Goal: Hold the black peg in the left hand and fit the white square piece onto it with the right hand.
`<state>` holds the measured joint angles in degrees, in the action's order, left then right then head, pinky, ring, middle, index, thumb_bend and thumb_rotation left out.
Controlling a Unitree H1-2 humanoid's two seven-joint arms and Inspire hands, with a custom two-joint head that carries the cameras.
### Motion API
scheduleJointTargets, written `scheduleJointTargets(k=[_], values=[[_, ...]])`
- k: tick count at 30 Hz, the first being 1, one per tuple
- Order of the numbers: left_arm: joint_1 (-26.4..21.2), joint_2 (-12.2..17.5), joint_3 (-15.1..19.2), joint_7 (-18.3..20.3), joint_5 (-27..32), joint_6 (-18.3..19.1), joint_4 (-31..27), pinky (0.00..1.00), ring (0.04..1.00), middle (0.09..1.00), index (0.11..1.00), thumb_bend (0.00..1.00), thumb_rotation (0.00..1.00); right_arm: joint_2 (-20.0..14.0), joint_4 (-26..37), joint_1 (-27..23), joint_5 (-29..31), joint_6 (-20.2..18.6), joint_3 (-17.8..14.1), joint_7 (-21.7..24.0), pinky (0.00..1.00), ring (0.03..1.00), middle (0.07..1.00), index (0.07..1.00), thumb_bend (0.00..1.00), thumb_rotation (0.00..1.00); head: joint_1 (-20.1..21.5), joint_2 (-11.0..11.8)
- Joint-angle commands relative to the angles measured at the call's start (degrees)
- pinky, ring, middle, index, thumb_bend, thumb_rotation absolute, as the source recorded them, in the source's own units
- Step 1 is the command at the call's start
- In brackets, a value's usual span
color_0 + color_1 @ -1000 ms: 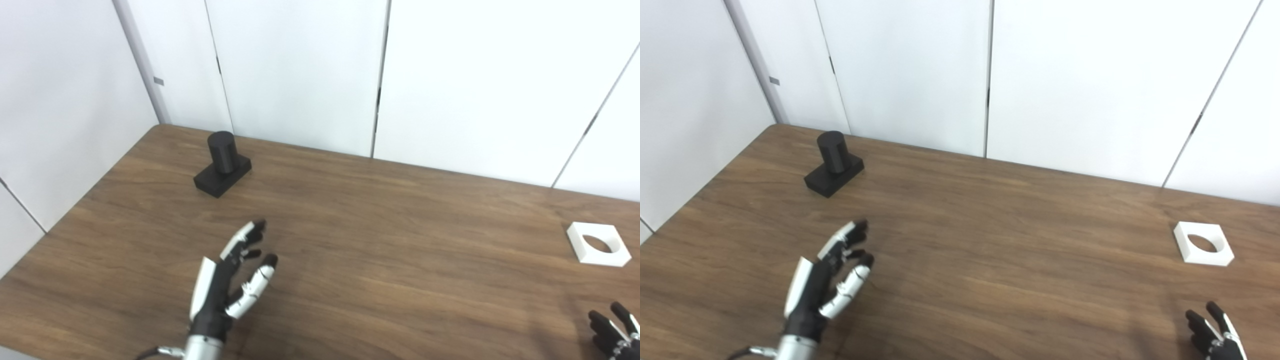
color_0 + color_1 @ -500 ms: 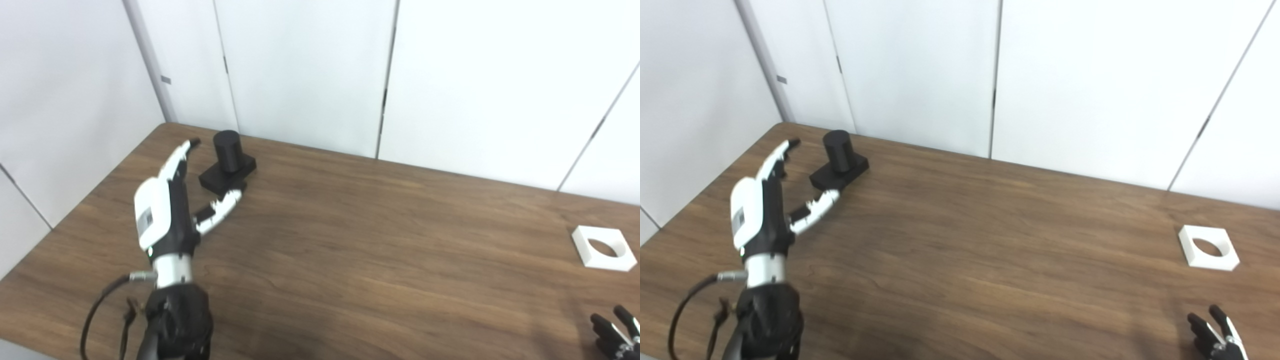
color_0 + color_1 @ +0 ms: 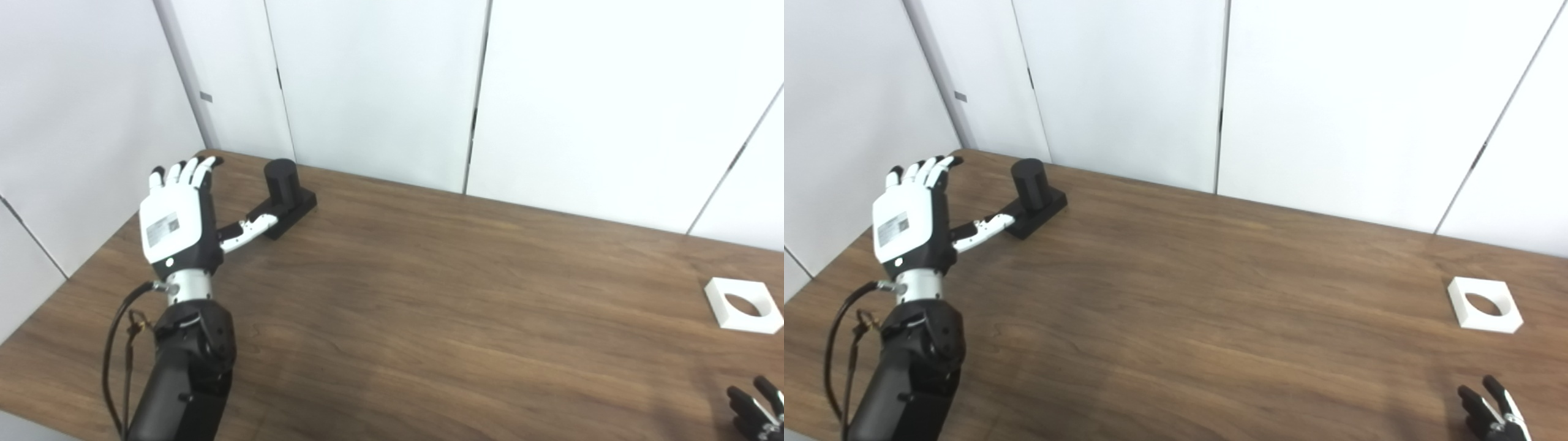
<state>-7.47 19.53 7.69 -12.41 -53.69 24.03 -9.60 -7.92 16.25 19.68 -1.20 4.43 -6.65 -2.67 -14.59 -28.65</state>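
Observation:
The black peg (image 3: 283, 182), a short cylinder on a flat black base, stands at the far left of the wooden table (image 3: 429, 294). My left hand (image 3: 177, 223) is raised just left of it, back of the hand toward me, fingers spread and open, the thumb reaching toward the base. It holds nothing. The white square piece (image 3: 743, 305) with a round hole lies flat near the table's right edge. Only the fingertips of my right hand (image 3: 753, 407) show at the bottom right corner, well short of the white piece.
White wall panels (image 3: 380, 86) rise directly behind the table's far edge and along its left side, close to the peg. A black cable (image 3: 116, 343) loops off my left forearm.
My left hand has risen and travelled forward and left to beside the peg, rotating until its back faces me. The right hand has stayed put. The camera shifted slightly.

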Motion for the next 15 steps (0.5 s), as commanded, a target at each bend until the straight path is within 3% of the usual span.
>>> scheduleJointTargets(k=[1,15], values=[[-3.03,2.47,-0.35,-0.02,-2.15,0.85,0.63,1.00,0.935,0.906,0.826,1.00,0.73,0.73,1.03,0.35,0.00,-0.20,0.29,0.38,0.87,0.875,0.839,0.914,0.68,1.00,-0.18,-0.09],[-7.75,4.87,-2.98,2.55,-2.16,2.78,11.05,1.00,0.931,0.901,0.824,1.00,0.73,0.65,1.27,0.49,0.31,-0.60,0.24,0.36,0.89,0.888,0.851,0.931,0.66,1.00,-0.03,-0.37]])
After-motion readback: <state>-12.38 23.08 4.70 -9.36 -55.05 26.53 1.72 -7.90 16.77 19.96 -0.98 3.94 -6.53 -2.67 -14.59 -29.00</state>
